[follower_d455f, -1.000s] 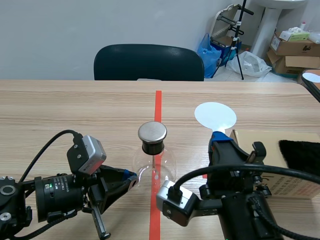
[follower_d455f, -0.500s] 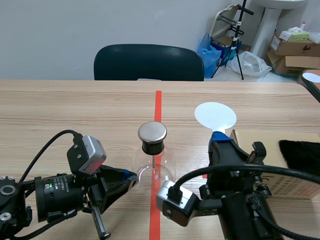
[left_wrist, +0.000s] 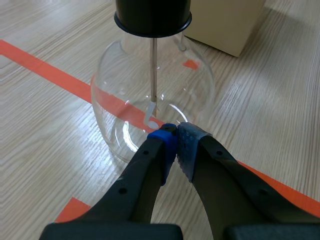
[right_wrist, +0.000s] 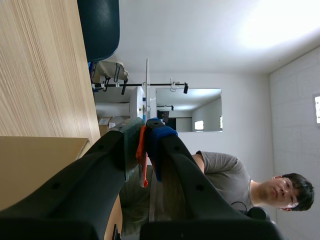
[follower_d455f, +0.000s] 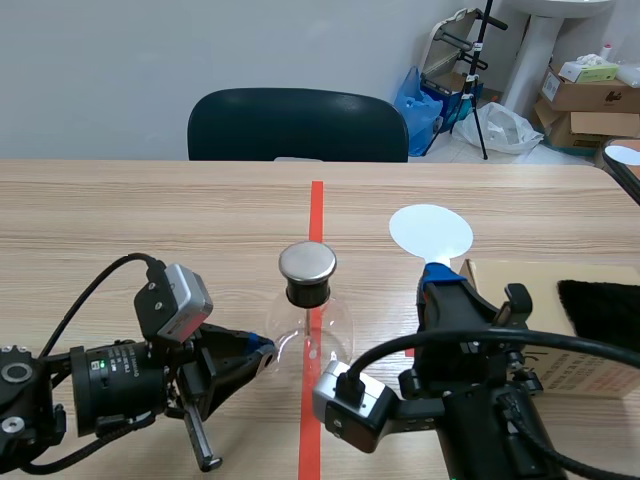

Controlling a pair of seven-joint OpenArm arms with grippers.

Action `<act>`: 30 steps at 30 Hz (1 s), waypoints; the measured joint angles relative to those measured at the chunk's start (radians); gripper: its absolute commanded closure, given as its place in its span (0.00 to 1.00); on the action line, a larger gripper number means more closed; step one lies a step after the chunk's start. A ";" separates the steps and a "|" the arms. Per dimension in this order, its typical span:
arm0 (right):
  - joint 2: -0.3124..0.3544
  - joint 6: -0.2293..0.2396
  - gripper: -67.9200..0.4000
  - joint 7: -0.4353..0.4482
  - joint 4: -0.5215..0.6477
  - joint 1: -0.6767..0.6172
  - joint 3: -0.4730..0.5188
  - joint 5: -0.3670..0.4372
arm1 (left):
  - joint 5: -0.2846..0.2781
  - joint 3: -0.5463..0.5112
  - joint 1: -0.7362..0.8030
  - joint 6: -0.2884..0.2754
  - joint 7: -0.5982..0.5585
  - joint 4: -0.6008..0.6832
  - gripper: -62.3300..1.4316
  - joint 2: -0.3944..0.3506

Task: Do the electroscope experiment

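A clear round glass flask [follower_d455f: 308, 325] with a black stopper and flat metal cap [follower_d455f: 306, 262] stands on the orange-red tape line. To its left, low, lies the left gripper [follower_d455f: 262, 352], fingers pressed together on nothing. The left wrist view shows their tips right at the flask's lower wall and a thin metal rod [left_wrist: 154, 70] inside. To the flask's right, the right gripper [follower_d455f: 440, 280] holds a white round paddle [follower_d455f: 430, 232] flat. Only its wrist view shows the pads pinching the paddle's orange handle [right_wrist: 142, 150].
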 measured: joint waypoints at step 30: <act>0.000 0.000 0.98 -0.001 0.000 0.000 0.000 0.000 | 0.000 -0.004 0.000 0.022 0.000 -0.006 0.93 -0.005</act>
